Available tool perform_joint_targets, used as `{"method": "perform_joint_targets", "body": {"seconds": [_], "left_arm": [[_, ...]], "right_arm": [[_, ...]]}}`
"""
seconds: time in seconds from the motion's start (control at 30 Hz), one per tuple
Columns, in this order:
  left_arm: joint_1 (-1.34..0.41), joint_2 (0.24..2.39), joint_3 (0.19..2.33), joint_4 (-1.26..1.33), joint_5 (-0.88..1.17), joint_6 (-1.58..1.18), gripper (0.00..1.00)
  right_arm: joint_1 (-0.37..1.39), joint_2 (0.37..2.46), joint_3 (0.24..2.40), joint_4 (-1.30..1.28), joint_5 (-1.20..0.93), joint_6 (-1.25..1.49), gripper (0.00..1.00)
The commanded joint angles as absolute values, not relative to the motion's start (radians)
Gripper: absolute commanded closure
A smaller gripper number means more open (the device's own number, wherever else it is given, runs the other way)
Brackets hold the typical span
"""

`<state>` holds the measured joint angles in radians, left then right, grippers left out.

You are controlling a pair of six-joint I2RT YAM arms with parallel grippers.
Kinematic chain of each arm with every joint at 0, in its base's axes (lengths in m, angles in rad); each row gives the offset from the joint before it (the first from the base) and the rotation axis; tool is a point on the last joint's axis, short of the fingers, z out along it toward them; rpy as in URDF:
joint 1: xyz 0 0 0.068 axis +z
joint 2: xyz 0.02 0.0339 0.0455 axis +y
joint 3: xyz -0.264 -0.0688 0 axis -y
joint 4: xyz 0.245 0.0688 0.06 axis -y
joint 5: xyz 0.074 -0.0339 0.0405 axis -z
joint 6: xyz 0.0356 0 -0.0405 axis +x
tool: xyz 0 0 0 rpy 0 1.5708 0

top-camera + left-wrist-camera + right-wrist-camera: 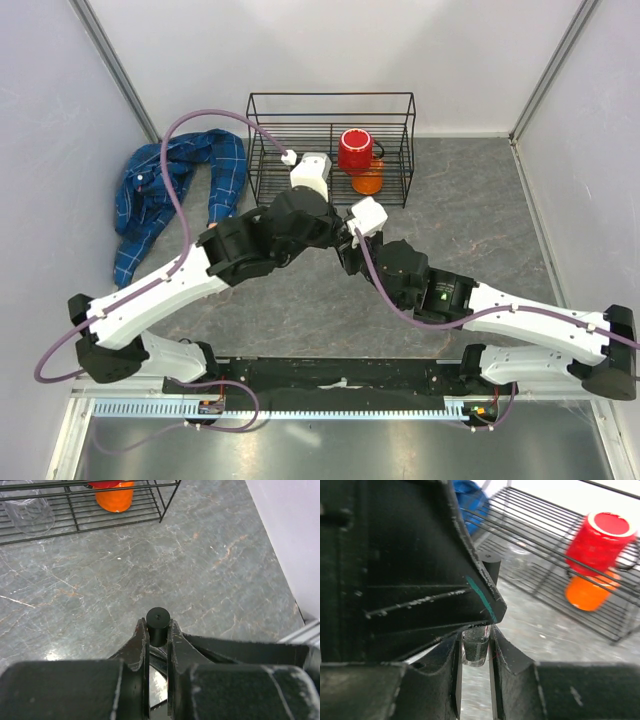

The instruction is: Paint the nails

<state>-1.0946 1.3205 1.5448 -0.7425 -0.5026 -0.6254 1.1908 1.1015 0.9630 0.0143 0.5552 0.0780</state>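
At the middle of the grey table [470, 220] the left gripper [157, 626] is clamped on a black cap [157, 616], its jaws pressed against both sides. The right gripper [475, 639] is closed on the small bottle [474, 655] just beneath (clear glass is seen between its fingers). The nails cannot be made out: only the blue plaid sleeve [165, 190] is seen, crumpled at the far left, well apart from both grippers. A red cup [355, 150] and an orange cup [368, 184] are held in the wire basket [330, 97] at the back.
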Motion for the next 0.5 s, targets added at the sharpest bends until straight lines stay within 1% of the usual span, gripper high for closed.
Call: {"method": "perform_joint_targets", "body": {"seconds": [0.0,0.03,0.07,0.1,0.13,0.17,0.2,0.27,0.3,0.33,0.37,0.43,0.47], "left_arm": [[-1.082,1.306,1.566,-0.723,-0.527,-0.666,0.93],[-1.065,1.295,1.553,-0.706,-0.482,-0.652,0.86],[-1.051,1.273,1.537,-0.668,-0.435,-0.641,0.62],[-1.039,1.229,1.493,-0.649,-0.348,-0.624,0.54],[-1.011,1.194,1.465,-0.620,-0.312,-0.621,0.48],[-0.997,1.159,1.433,-0.591,-0.276,-0.612,0.38],[-0.983,1.087,1.372,-0.528,-0.196,-0.606,0.35],[-0.927,1.028,1.324,-0.483,-0.100,-0.595,0.30],[-0.907,0.997,1.290,-0.451,-0.013,-0.595,0.28],[-0.872,0.948,1.278,-0.442,0.027,-0.598,0.27],[-0.855,0.922,1.263,-0.430,0.063,-0.603,0.26],[-0.813,0.866,1.230,-0.396,0.170,-0.604,0.27],[-0.805,0.852,1.221,-0.382,0.205,-0.604,0.28]], "right_arm": [[1.207,1.080,0.994,0.074,0.631,-0.022,1.00],[1.203,1.075,0.989,0.074,0.602,-0.008,1.00],[1.198,1.069,0.976,0.074,0.568,-0.006,1.00],[1.189,1.051,0.967,0.078,0.545,-0.005,1.00],[1.183,1.043,0.957,0.078,0.504,-0.003,1.00],[1.175,1.034,0.940,0.078,0.470,0.024,1.00],[1.158,1.013,0.931,0.077,0.434,0.026,1.00],[1.143,0.988,0.904,0.075,0.313,0.037,1.00],[1.111,0.959,0.896,0.075,0.232,0.044,1.00],[1.092,0.942,0.888,0.075,0.154,0.057,1.00],[1.072,0.930,0.878,0.077,-0.027,0.086,1.00],[1.016,0.894,0.870,0.087,-0.173,0.123,1.00],[0.997,0.890,0.871,0.089,-0.316,0.139,1.00]]}}
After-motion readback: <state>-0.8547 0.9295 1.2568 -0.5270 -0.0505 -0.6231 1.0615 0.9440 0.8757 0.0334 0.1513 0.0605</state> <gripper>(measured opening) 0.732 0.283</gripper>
